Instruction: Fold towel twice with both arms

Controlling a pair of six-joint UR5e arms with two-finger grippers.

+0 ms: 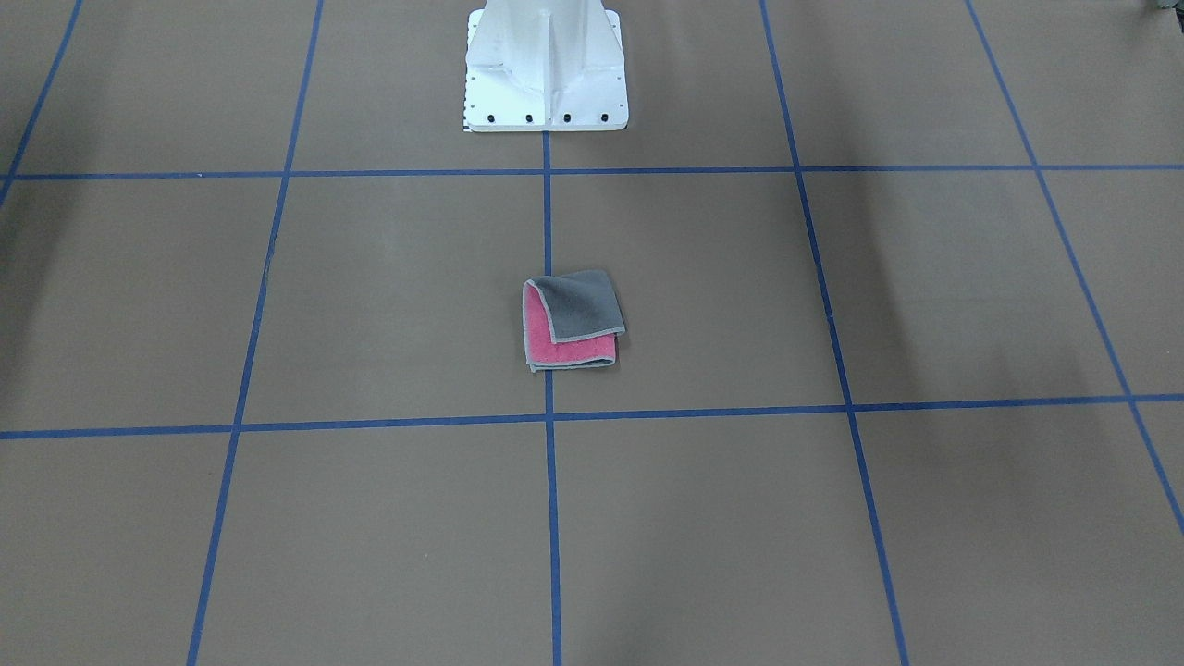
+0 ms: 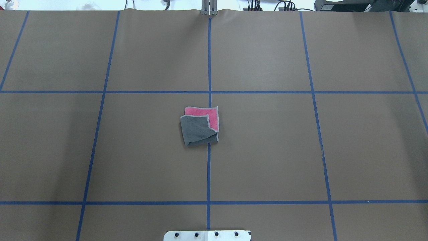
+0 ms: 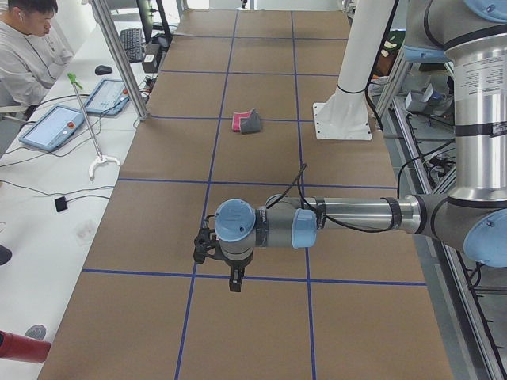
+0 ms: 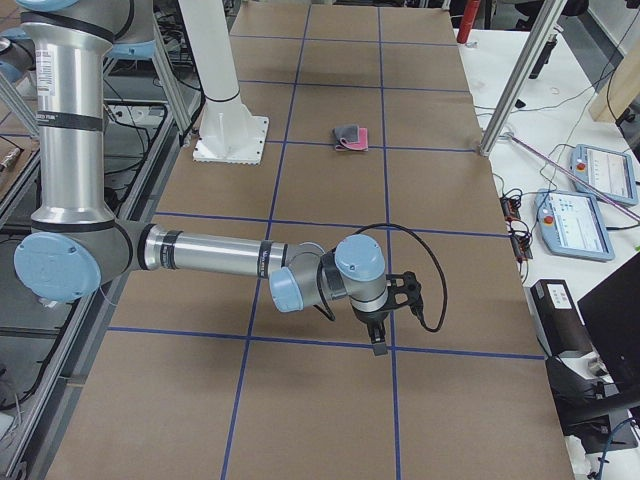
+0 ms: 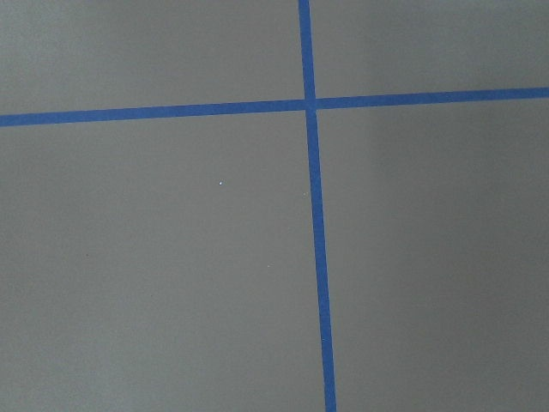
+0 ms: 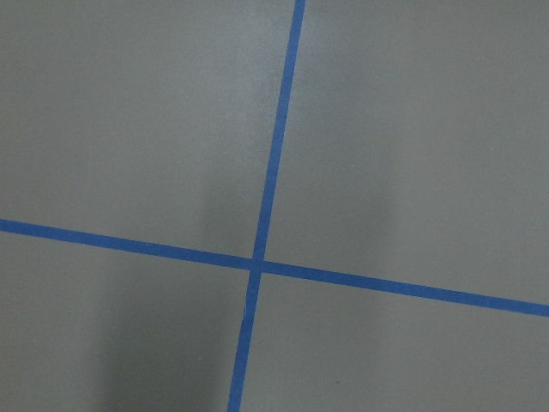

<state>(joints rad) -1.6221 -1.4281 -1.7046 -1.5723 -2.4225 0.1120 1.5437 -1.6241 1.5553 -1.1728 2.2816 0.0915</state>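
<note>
The towel [image 2: 200, 126] lies folded into a small square at the table's centre, dark grey face on top, with a pink-red strip showing along two edges [image 1: 572, 319]. Neither arm touches it. The left arm shows only in the exterior left view, stretched low over the table far from the towel [image 3: 245, 122]; its gripper [image 3: 235, 281] points down and I cannot tell its state. The right arm shows only in the exterior right view, likewise far from the towel [image 4: 350, 137]; I cannot tell the state of its gripper [image 4: 378, 345]. Both wrist views show only brown table and blue tape.
The white pedestal base [image 1: 546, 69] stands behind the towel on the robot's side. Blue tape lines [image 2: 209, 167] grid the brown table. A side bench holds tablets [image 3: 55, 127], with a person [image 3: 24, 47] seated there. Metal posts [image 4: 515, 90] stand at the table's edge.
</note>
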